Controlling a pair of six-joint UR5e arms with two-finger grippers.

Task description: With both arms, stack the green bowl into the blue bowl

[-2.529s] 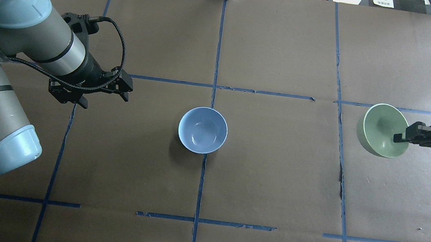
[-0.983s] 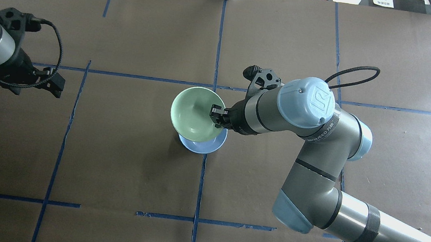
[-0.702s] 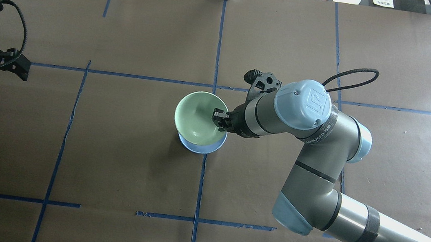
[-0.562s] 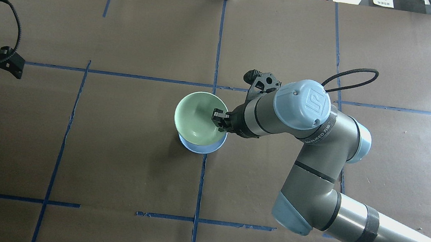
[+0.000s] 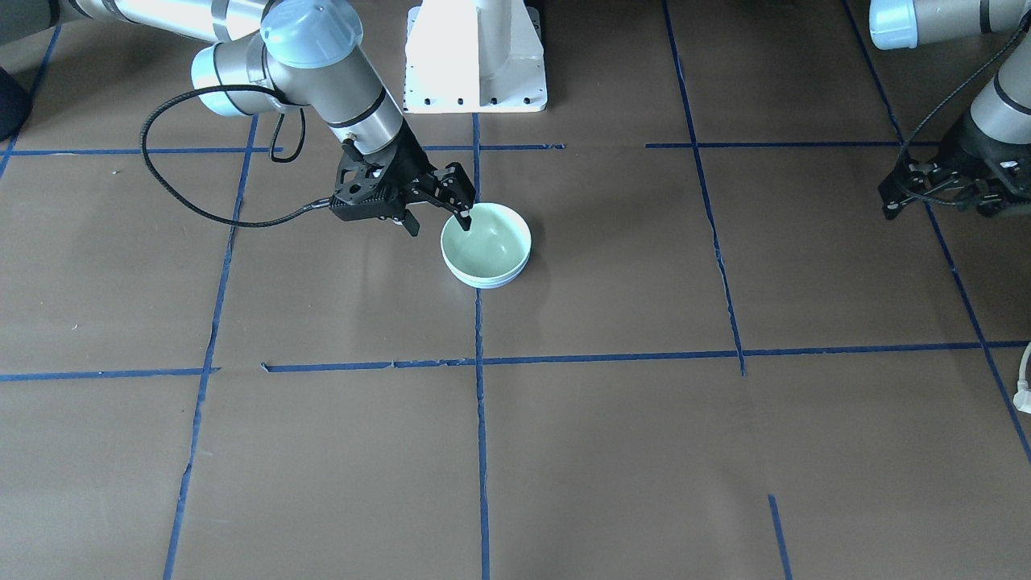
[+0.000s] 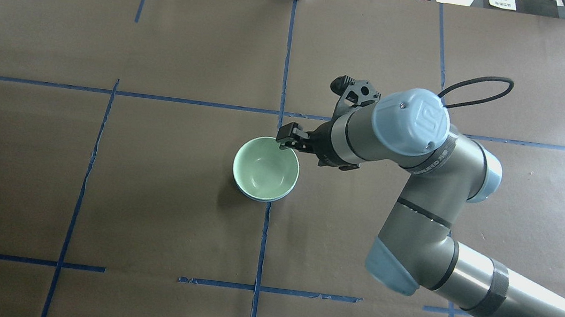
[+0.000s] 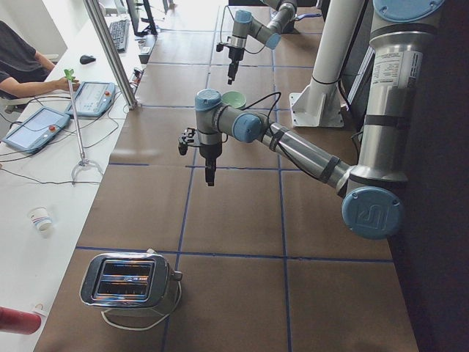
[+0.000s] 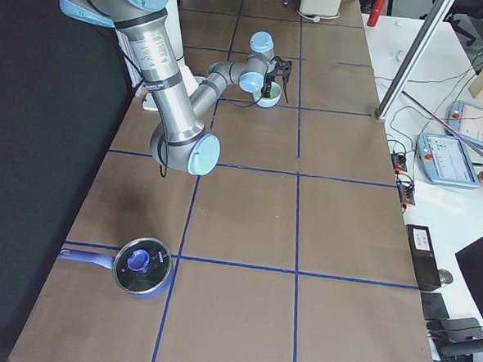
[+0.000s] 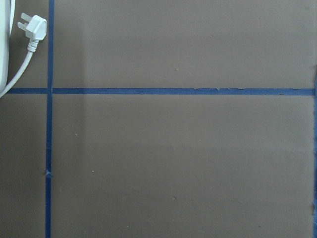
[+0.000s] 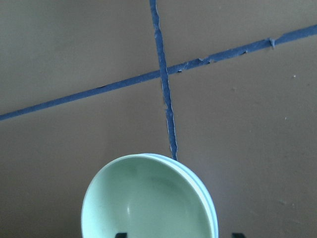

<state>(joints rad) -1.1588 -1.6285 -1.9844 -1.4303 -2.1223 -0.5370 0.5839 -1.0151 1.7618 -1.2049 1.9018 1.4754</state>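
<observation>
The green bowl [image 6: 265, 168] sits nested upright inside the blue bowl [image 6: 262, 198] at the table's middle; only a thin blue rim [image 5: 487, 283] shows under it. My right gripper [image 5: 437, 223] is open and empty, just above the green bowl's rim on the robot's right side, one fingertip [image 5: 464, 223] over the rim. It also shows in the overhead view [image 6: 288, 143]. The right wrist view shows both bowls [image 10: 148, 203] below. My left gripper [image 5: 934, 201] is open and empty, far off on the table's left side.
The white pedestal base [image 5: 475, 56] stands behind the bowls. A toaster [image 7: 128, 279] is at the table's left end, with its white plug [image 9: 30, 27] nearby. A blue lidded pot [image 8: 141, 273] is at the right end.
My right gripper has let go of the green bowl, which now rests in the blue bowl, and has pulled back to the rim. My left arm has drawn away to the left.
</observation>
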